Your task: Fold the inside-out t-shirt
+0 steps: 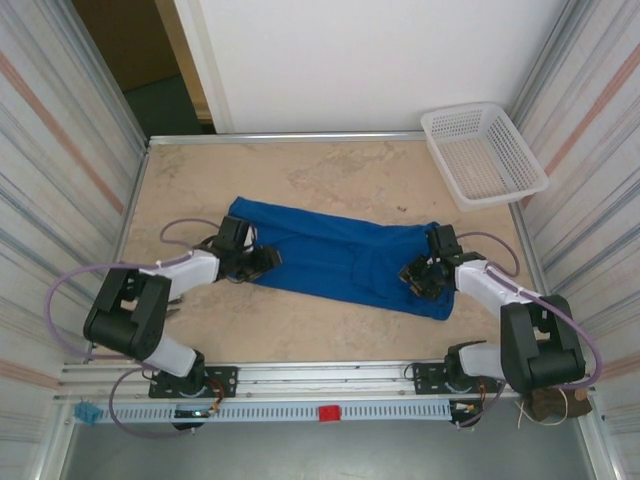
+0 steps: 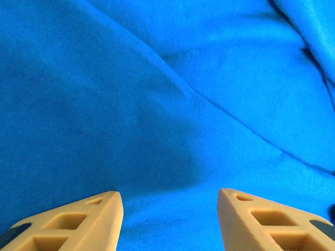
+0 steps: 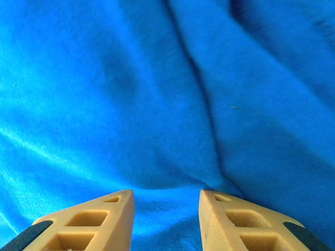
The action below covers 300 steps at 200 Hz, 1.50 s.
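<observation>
The inside-out t-shirt (image 1: 340,255) lies as a long royal-blue band across the middle of the table, folded lengthwise with soft creases. At its left end my left gripper (image 1: 262,262) presses down on the cloth. In the left wrist view that gripper (image 2: 170,196) is open, its tan fingers wide apart over smooth blue cloth (image 2: 157,104). My right gripper (image 1: 415,275) rests on the shirt's right end. In the right wrist view it (image 3: 166,194) stands open with a narrower gap, and rumpled cloth (image 3: 157,104) lies in and beyond that gap.
A white lattice basket (image 1: 483,155) stands at the back right corner. Bare tabletop (image 1: 300,170) runs behind the shirt and also in front of it, toward the arm bases. Striped walls close in both sides.
</observation>
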Each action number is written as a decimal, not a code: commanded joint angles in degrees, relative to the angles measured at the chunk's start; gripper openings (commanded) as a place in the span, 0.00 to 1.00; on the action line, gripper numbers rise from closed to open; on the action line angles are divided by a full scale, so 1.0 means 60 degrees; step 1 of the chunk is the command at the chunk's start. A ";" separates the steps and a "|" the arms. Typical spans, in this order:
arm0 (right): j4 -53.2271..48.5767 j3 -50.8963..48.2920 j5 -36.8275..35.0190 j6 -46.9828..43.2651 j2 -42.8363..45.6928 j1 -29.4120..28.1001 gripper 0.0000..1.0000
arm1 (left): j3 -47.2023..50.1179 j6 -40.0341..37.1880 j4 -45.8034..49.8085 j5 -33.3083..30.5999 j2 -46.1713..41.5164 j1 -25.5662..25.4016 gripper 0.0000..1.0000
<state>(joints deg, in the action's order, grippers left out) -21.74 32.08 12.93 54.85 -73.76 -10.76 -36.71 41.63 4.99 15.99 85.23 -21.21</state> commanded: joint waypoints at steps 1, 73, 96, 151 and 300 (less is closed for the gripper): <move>-0.0559 0.0098 0.0084 -0.0355 0.0255 0.0316 0.37 | 0.0892 0.1068 0.0845 -0.0712 -0.0611 -0.0438 0.52; -0.2327 0.2418 -0.0197 -0.2118 0.1078 0.1673 0.45 | -0.2042 -0.0739 0.3513 -0.1914 -0.1935 -0.0318 0.54; -0.2507 0.2564 -0.0474 -0.2497 0.0772 0.2649 0.68 | -0.2825 -0.1460 0.3535 -0.1957 -0.1613 -0.0236 0.55; -0.2310 0.2286 -0.0038 -0.2858 0.0273 0.4462 0.86 | -0.3403 -0.2117 0.3037 -0.1060 -0.0377 0.0238 0.55; -0.0611 0.1618 0.1566 -0.3520 -0.2097 0.2724 0.85 | -0.2898 -0.2033 0.2258 -0.0065 -0.0111 0.0599 0.55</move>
<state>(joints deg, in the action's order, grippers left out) -26.70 43.46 21.52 33.82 -85.84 7.38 -54.70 29.61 19.46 14.15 84.99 -18.04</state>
